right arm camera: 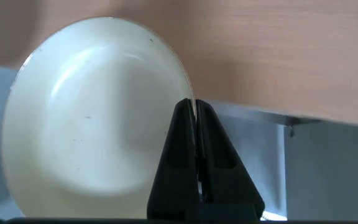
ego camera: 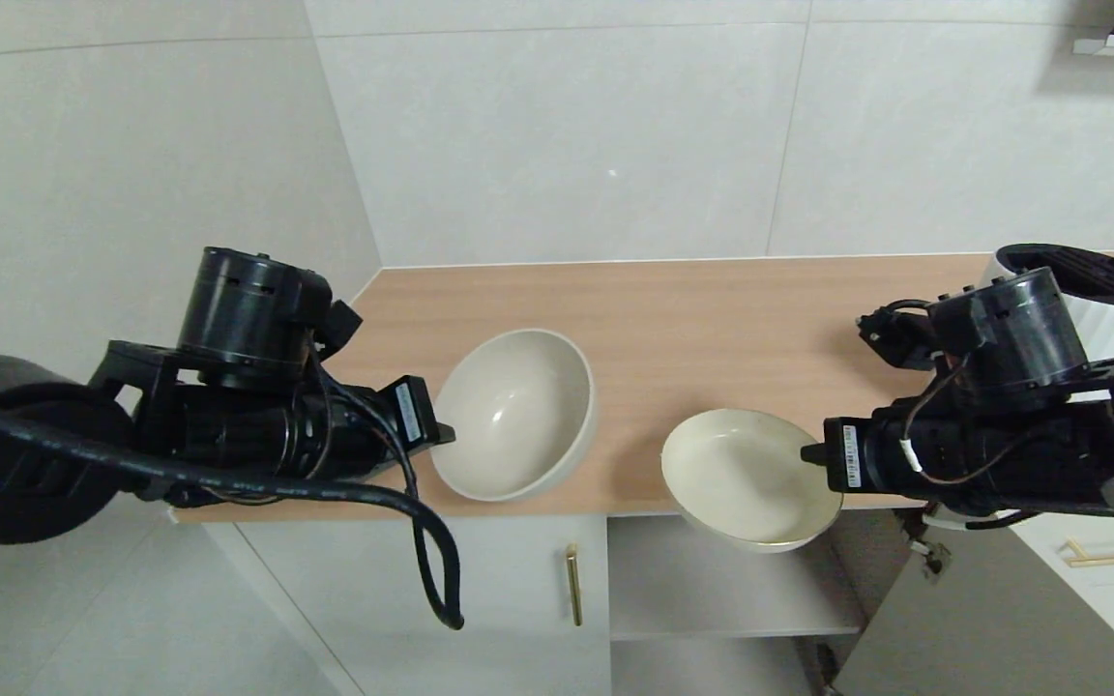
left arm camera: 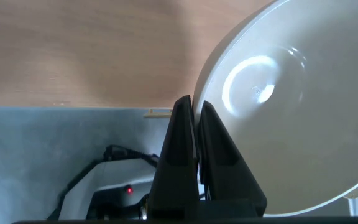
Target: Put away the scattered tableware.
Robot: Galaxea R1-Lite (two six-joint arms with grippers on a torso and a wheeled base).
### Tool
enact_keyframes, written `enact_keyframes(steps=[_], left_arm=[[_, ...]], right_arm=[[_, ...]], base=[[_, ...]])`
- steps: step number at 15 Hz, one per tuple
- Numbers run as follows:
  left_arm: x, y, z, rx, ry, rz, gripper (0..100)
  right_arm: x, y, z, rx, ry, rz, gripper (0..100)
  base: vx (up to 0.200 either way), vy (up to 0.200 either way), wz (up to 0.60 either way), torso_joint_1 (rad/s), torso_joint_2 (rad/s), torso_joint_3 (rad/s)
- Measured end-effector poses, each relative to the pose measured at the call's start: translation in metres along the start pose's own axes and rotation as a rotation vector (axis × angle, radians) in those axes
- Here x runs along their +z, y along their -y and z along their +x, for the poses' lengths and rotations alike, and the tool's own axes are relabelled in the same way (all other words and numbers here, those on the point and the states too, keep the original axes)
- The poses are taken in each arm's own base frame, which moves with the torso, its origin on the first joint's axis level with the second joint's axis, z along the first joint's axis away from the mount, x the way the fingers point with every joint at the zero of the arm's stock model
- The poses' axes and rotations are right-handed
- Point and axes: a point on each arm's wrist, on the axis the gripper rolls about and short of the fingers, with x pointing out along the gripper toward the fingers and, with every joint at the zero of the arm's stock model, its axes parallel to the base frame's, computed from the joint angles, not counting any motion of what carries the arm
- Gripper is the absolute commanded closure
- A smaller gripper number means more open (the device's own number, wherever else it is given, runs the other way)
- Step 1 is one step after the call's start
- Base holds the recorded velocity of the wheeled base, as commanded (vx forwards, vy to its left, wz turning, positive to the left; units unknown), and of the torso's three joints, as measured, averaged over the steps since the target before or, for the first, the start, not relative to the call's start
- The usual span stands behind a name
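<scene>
Bowls hang pinched by their rims: our left gripper [ego camera: 441, 435] clamps the larger grey bowl [ego camera: 518, 416], our right gripper [ego camera: 813, 452] the smaller cream bowl [ego camera: 746, 474], near the counter [ego camera: 692, 319] edge. We judge both rigid, glossy and breakable, and the rims grip best.

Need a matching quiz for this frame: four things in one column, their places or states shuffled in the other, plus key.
1 grey deep bowl
2 cream shallow bowl
3 white ribbed container
4 gold handle

A on the cabinet door under the counter
B rim pinched by right gripper, jutting past the counter's front edge
C rim pinched by left gripper, over the counter
D on the counter, far right

Pairs: 1-C, 2-B, 3-D, 4-A
</scene>
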Motion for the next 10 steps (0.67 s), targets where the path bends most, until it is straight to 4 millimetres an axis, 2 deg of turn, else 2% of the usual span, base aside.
enact_keyframes(steps=[3,6,9,10], left_arm=[[0.002,0.003,-0.017,-0.027,0.036,0.007,100],[0.003,0.004,-0.024,-0.039,0.05,0.009,100],[0.004,0.005,-0.024,-0.041,0.054,0.009,100],[0.004,0.005,-0.024,-0.04,0.053,0.009,100]], right_arm=[[-0.003,0.002,-0.013,0.027,-0.022,-0.006,100],[-0.006,0.003,-0.018,0.042,-0.025,-0.027,100],[-0.007,0.003,-0.019,0.042,-0.023,-0.028,100],[-0.007,0.003,-0.019,0.04,-0.025,-0.029,100]], base=[[0.0,0.0,0.0,0.0,0.0,0.0],[0.0,0.0,0.0,0.0,0.0,0.0],[-0.2,0.0,0.0,0.005,0.0,0.002],[0.0,0.0,0.0,0.0,0.0,0.0]])
